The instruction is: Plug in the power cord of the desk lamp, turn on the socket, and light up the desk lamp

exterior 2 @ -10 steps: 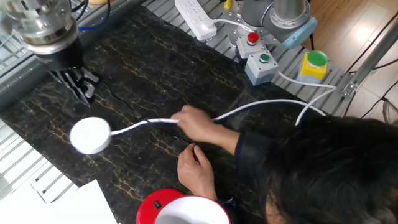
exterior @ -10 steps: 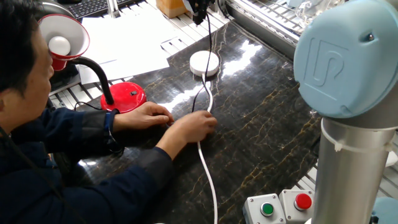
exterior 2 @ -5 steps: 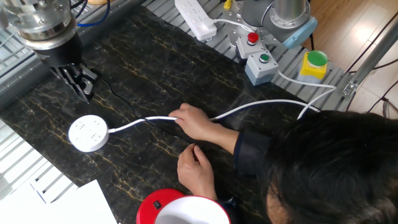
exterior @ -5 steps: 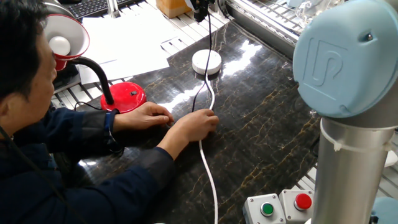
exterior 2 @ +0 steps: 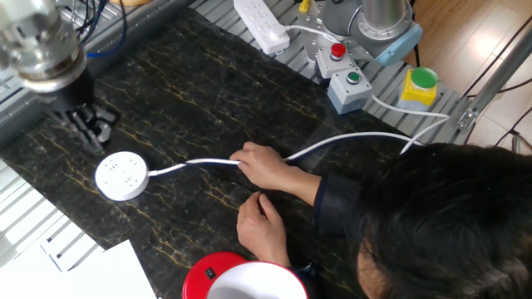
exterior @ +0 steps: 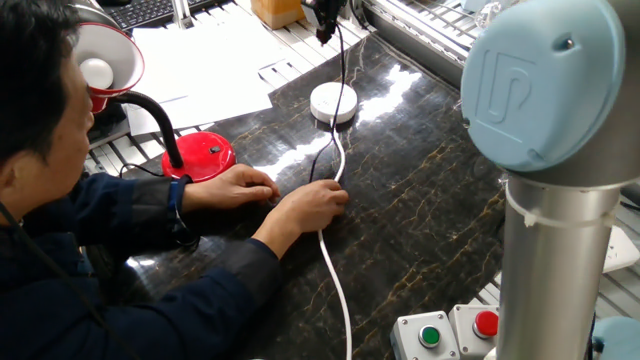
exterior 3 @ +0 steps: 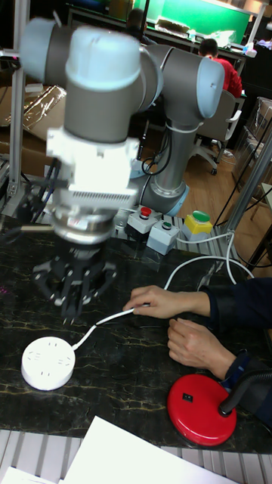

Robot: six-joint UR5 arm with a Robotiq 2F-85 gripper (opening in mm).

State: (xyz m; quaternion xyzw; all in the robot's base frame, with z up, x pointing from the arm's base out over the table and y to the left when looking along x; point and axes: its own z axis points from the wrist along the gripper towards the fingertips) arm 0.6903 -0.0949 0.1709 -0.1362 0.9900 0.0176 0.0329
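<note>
The round white socket (exterior: 333, 102) lies face up on the dark marble table (exterior: 420, 190), also seen as the socket (exterior 2: 122, 175) (exterior 3: 47, 363). My gripper (exterior: 326, 20) (exterior 2: 86, 133) (exterior 3: 71, 306) hangs just above and behind it, shut on the plug of the black power cord (exterior: 341, 60), whose prongs point down. The cord runs back toward the desk lamp's red base (exterior: 205, 155) (exterior 3: 202, 408); its red shade (exterior: 100, 60) holds an unlit bulb. A person's hand (exterior: 312, 205) (exterior 2: 262, 164) pins the socket's thick white cable (exterior: 335, 280).
The person's other hand (exterior: 235, 185) rests beside the lamp base. A long white power strip (exterior 2: 262, 23), red and green button boxes (exterior 2: 342, 71) and a yellow box with a green button (exterior 2: 422, 83) sit by the arm's base. White paper (exterior: 210, 60) lies at the table's far edge.
The gripper has shifted with the plug, closer over the socket. The socket, blurred a second ago, now lies still and face up. The person's hands have barely moved.
</note>
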